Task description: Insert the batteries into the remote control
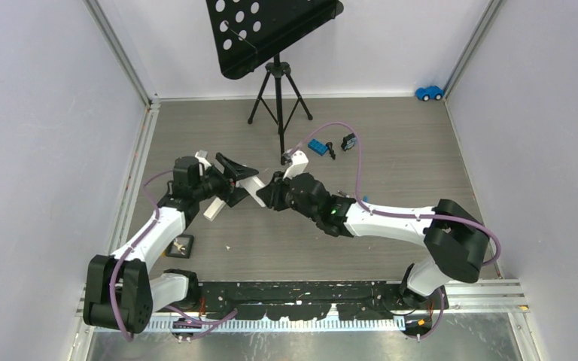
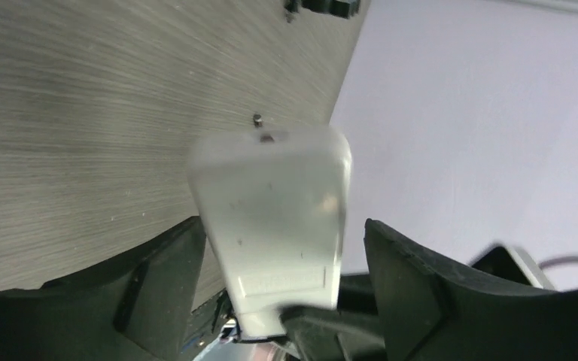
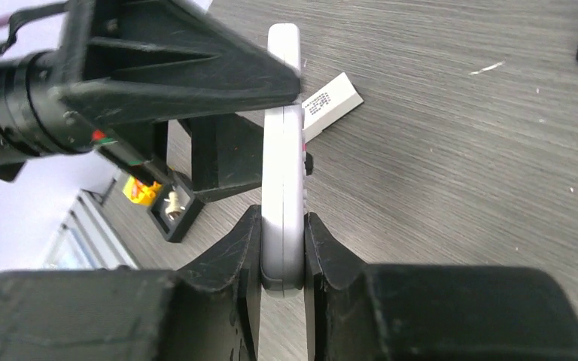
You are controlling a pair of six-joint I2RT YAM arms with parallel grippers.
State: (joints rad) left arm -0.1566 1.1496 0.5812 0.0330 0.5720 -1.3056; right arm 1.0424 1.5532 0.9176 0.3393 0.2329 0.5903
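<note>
The white remote control is held off the table between the two arms. My right gripper is shut on one end of it; in the right wrist view both fingers press its flat faces and the remote is seen edge-on. My left gripper is open around the other end. In the left wrist view the remote sits between the spread jaws, against the left finger and apart from the right one. A tiny grey thing lies on the table beyond; I cannot tell if it is a battery.
A flat white piece with a printed label lies under the left gripper, also in the right wrist view. A small black tray sits near left. A blue brick, a black-and-blue block and a music-stand tripod stand behind.
</note>
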